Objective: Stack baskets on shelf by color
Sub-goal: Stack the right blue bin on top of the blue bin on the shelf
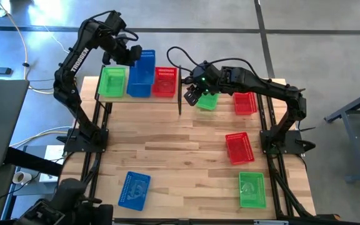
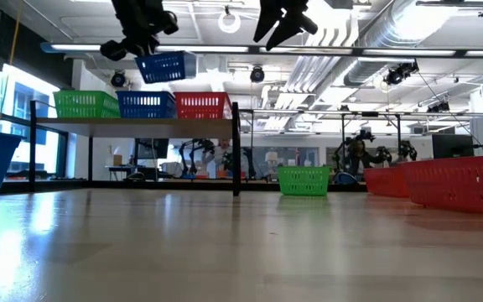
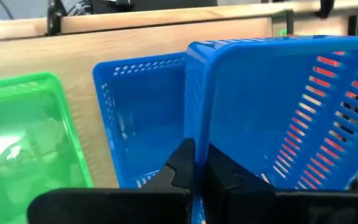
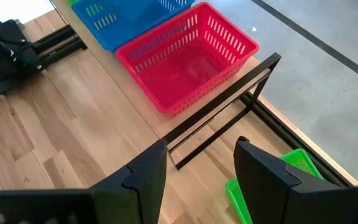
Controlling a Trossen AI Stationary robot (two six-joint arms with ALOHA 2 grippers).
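The shelf [image 1: 139,99] stands at the table's far left and carries a green basket [image 1: 112,82], a blue basket [image 1: 140,85] and a red basket [image 1: 164,82] side by side. My left gripper [image 1: 130,55] is shut on a second blue basket [image 2: 166,65], held in the air above the shelf's blue one [image 3: 138,118]. My right gripper [image 1: 194,94] is open and empty, high above the table beside another green basket [image 1: 207,100], which rests on its bottom on the table right of the shelf. My left gripper pinches one side wall of the held blue basket at its rim [image 3: 194,134], one finger inside the basket and one outside. The fingers come from above. The basket hangs below the gripper, a little tilted, clear of the shelf's blue basket [image 2: 145,104].
Two red baskets [image 1: 245,103] [image 1: 239,148] and a green one [image 1: 252,189] lie along the table's right side. A blue basket [image 1: 134,189] lies near the front left. The shelf's black frame post [image 1: 179,94] stands close to my right gripper.
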